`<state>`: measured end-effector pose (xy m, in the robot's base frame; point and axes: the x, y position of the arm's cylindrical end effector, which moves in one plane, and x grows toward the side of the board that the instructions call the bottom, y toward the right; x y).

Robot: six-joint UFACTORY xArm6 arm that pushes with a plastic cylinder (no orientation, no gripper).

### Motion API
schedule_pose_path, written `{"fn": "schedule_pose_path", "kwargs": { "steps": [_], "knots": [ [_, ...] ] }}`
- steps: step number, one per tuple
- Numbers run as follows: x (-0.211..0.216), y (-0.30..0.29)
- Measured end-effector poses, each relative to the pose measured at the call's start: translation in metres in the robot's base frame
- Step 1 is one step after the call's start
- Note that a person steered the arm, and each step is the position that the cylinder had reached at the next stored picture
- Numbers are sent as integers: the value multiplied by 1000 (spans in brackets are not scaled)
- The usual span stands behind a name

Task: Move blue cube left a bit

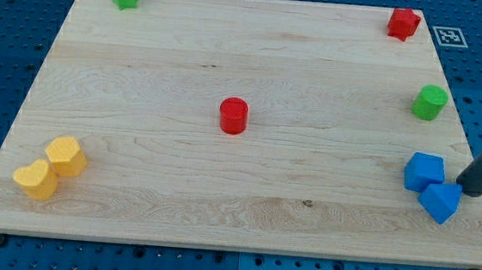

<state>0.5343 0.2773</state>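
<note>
Down at the board's right edge sits my tip (469, 191), bare rod holding nothing, just beside the blue cube (424, 171) on its right side and close to the right of the other blue block (440, 202), which touches the cube from below. That looks like the line-up step, the push itself not yet made. Next call: a short, straight shove toward the view's left, clear of the green cylinder (430, 102) above.
</note>
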Motion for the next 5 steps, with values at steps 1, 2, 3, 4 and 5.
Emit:
{"fn": "schedule_pose_path", "kwargs": {
  "steps": [1, 2, 3, 4, 5],
  "knots": [
    [-1, -1],
    [-1, -14],
    [-1, -31],
    [-4, -43],
    [-8, -53]
  ]
}}
